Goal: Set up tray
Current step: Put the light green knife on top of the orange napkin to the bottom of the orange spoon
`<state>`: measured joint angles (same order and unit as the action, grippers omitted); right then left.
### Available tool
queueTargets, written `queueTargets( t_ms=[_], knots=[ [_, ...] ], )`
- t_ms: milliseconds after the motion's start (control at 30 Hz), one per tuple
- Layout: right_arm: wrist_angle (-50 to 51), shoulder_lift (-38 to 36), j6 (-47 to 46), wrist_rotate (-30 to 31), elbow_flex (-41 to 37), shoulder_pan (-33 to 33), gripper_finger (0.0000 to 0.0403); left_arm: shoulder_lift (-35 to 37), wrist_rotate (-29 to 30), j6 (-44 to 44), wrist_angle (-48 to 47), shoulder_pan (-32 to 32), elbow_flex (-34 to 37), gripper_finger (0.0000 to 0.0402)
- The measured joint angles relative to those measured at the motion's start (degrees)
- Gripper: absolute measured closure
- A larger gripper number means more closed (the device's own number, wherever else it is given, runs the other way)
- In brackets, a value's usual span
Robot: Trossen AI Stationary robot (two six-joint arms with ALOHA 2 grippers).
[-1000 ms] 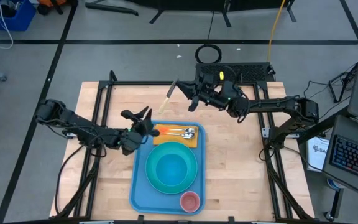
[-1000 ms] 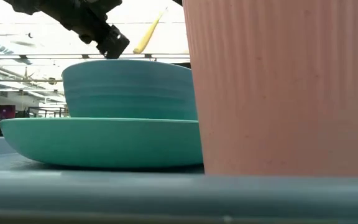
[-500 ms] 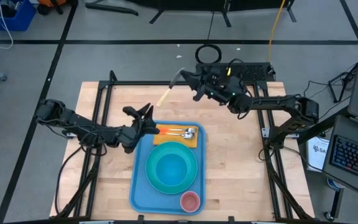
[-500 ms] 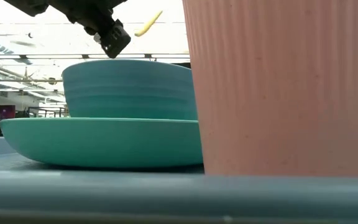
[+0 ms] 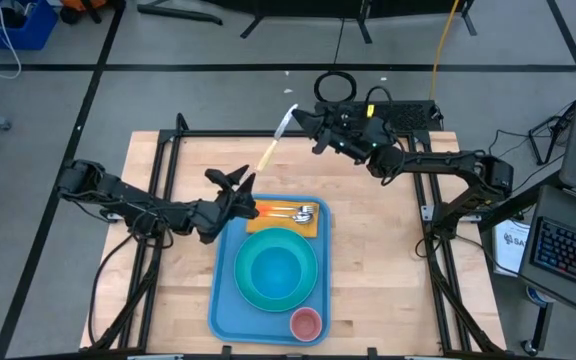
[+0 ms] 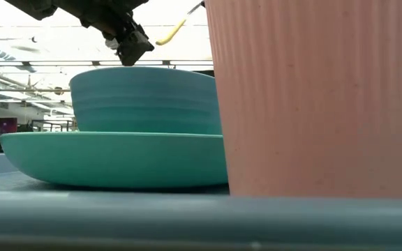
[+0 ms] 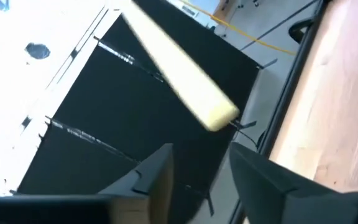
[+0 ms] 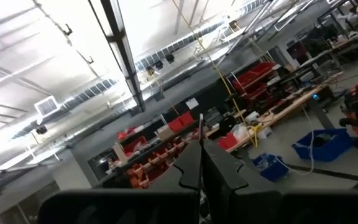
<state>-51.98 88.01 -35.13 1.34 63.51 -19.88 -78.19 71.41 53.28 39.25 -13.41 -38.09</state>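
Your right pincer [image 5: 299,117] pinches a knife [image 5: 276,139] by its blade, clear above the tray [image 5: 226,306]; your left pincer [image 5: 239,184], spread, waits below its handle.

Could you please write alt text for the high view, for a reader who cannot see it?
The right gripper holds a yellow-handled utensil raised above the wooden table. The open left gripper hovers beside the light-blue tray carrying a turquoise plate, bowl, pink cup and cutlery.

Light-blue tray [image 5: 224,308] sits at the table's [image 5: 388,300] near edge; left gripper [image 5: 236,183] spread above its far-left corner, right gripper [image 5: 303,121] lifts a yellow-handled utensil [image 5: 276,139] near the far edge
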Motion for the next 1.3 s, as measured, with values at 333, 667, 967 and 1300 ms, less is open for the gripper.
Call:
queueTargets(
  t_ms=[333,667,967,1300],
  knots=[
    [3.45,0.00,-10.41,-4.48,0.00,-4.58,0.0403,0.00,-1.10,5.73,2.26,2.43,0.00,0.0150],
    [4.04,0.00,-11.65,-5.99,0.00,-5.64,0.0403,0.00,-10.05,6.42,4.60,4.24,0.00,0.0149],
    [3.02,-0.02,-10.12,-0.89,0.00,-5.55,0.0403,-2.58,-16.14,5.63,7.34,5.08,0.00,0.0149],
    [3.23,1.37,-7.71,3.37,0.00,-2.61,0.0403,-7.16,-15.52,8.28,11.18,7.41,-2.06,0.0149]
  ],
)
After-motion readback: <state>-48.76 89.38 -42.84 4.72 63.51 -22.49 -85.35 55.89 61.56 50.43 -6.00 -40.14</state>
